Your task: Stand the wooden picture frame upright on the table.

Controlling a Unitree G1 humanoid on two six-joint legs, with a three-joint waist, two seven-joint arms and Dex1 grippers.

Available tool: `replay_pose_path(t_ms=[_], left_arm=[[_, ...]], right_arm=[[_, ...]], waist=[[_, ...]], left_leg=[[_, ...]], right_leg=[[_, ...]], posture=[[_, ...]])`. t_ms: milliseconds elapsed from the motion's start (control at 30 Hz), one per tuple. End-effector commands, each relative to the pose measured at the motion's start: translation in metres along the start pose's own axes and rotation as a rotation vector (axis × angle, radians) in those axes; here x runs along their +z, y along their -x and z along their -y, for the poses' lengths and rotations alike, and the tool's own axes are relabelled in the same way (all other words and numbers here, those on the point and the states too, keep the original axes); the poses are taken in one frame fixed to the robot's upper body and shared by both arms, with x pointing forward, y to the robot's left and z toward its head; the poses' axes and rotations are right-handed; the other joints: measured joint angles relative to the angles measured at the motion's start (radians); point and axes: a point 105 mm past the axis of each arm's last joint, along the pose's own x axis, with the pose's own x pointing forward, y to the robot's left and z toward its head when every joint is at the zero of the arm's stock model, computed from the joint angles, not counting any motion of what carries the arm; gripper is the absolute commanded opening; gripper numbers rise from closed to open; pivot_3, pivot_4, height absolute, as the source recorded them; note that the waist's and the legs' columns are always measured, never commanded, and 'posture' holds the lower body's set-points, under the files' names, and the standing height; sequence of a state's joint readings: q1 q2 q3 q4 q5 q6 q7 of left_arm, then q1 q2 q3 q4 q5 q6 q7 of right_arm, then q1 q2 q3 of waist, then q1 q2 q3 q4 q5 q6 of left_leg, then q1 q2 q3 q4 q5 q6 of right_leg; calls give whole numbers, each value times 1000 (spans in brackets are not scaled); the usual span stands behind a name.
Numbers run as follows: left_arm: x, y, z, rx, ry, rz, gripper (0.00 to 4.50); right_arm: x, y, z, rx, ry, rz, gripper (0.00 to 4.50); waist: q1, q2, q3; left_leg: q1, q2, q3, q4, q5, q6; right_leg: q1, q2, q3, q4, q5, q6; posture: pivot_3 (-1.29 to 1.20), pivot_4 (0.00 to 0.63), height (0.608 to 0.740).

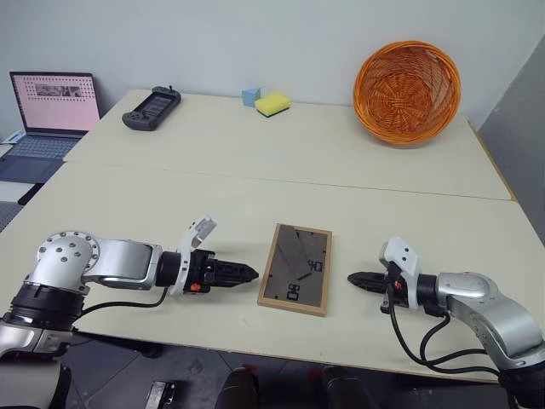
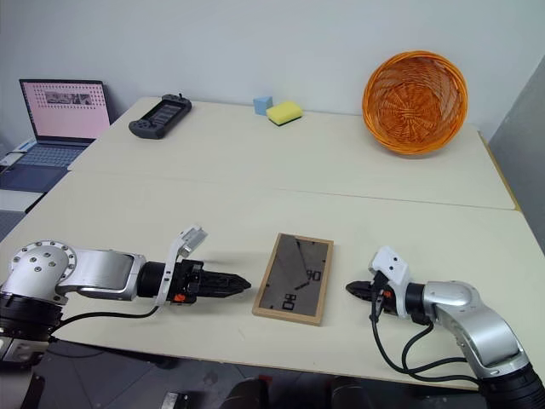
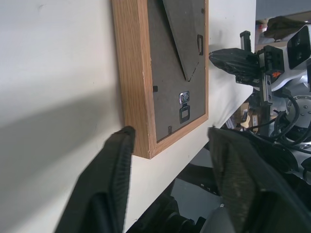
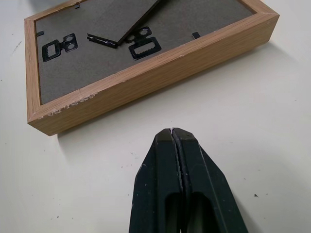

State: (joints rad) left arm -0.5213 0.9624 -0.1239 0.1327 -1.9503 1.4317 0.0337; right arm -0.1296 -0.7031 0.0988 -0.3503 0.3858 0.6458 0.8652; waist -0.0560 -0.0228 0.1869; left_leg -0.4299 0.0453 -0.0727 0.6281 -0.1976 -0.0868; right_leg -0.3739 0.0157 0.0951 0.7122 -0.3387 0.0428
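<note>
The picture frame (image 1: 295,269) lies flat, back up, on the table (image 1: 255,187) near its front edge, between the left gripper (image 1: 245,273) and right gripper (image 1: 356,279). A basket (image 1: 407,91), sponge (image 1: 272,104) and controller (image 1: 152,108) sit far behind.

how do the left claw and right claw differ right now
The left claw is open, its fingers spread at the near corner of the picture frame; the right claw is shut, fingers pressed together. The left claw sits close to the frame's left edge, while the right claw is a little further off the frame's right edge. Both hover low over the table, point inward at the frame lying face down, and hold nothing.
</note>
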Motion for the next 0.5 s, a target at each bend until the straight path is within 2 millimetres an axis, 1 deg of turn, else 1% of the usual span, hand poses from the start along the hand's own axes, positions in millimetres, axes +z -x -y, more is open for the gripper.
replay_pose_path(t_ms=[33,133,200,333,500], left_arm=[[3,3,4,11,-23,7,3505],[5,-2,4,14,-21,8,4169],[5,-6,1,32,-15,5,4483],[6,-12,-4,65,-2,9,4483],[1,-24,-13,95,38,-1,4483]], right_arm=[[10,2,0,3,15,34,0],[12,0,1,4,16,37,0],[11,-3,1,5,18,37,0],[15,-7,-2,21,19,50,0],[24,-17,-6,30,-2,85,0]], waist=[[0,0,0],[0,0,0],[2,0,0],[1,0,0],[2,0,0]], left_leg=[[0,0,0,0,0,0],[0,0,0,0,0,0],[0,0,0,0,0,0],[0,0,0,0,0,0],[0,0,0,0,0,0]], right_leg=[[0,0,0,0,0,0],[0,0,0,0,0,0],[0,0,0,0,0,0],[0,0,0,0,0,0],[0,0,0,0,0,0]], posture=[[0,150,740],[0,150,740],[0,150,740],[0,150,740],[0,150,740]])
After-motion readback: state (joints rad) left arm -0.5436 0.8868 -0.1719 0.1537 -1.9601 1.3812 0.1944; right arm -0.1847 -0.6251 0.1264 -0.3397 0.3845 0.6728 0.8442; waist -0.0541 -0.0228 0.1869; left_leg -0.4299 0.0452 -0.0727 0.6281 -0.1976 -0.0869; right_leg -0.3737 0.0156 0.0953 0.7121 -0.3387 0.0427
